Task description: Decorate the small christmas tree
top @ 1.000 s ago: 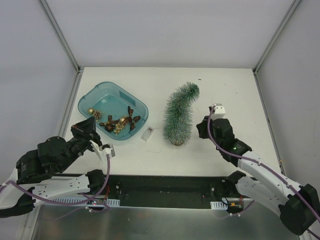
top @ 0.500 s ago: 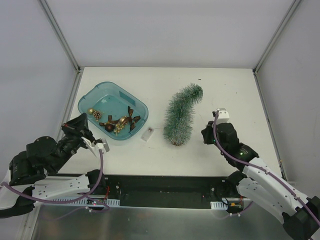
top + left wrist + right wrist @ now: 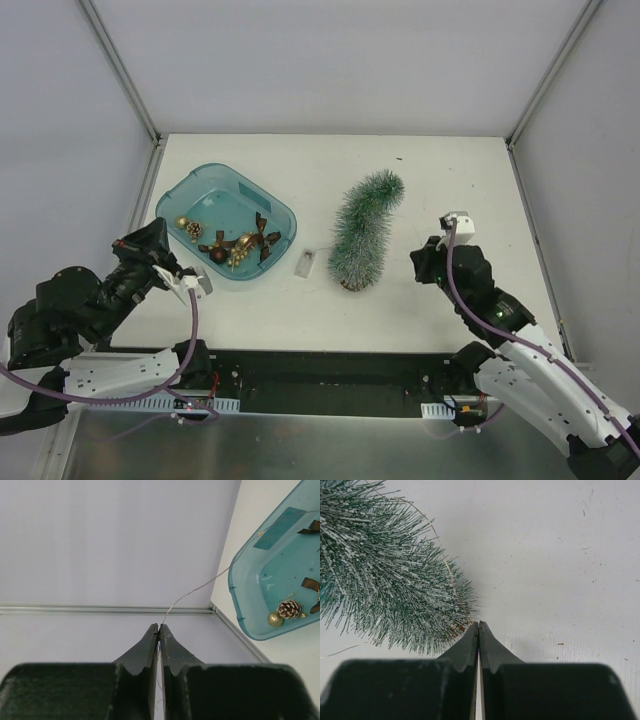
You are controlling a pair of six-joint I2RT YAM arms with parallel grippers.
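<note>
Quick status from my end. The small tree (image 3: 362,232) stands on its round base in the middle of the desk (image 3: 450,170), right of the teal tray (image 3: 172,203). It's bent into a curve, with the top leaning off to the right.

My left tool (image 3: 159,626) is pinched tight on a thin wire (image 3: 200,586). On the left wrist view the wire comes out of the fingertips and runs up and right toward the tray. On the top view that tool (image 3: 192,284) sits just off the tray's near-left edge.

My right tool (image 3: 478,623) is closed flat, tip to tip, and I can't see anything between the fingers. On its own camera the tips look close to the foot of the tree (image 3: 385,580), and a fine strand arcs over the bristles. From above the tool (image 3: 425,263) is clearly to the right of the tree and not touching it.

In the tray there's a pinecone (image 3: 288,608), a gold ball (image 3: 273,618) and some brown bows (image 3: 262,232). A little clear box (image 3: 305,263) lies on the desk between the tray and the tree.
</note>
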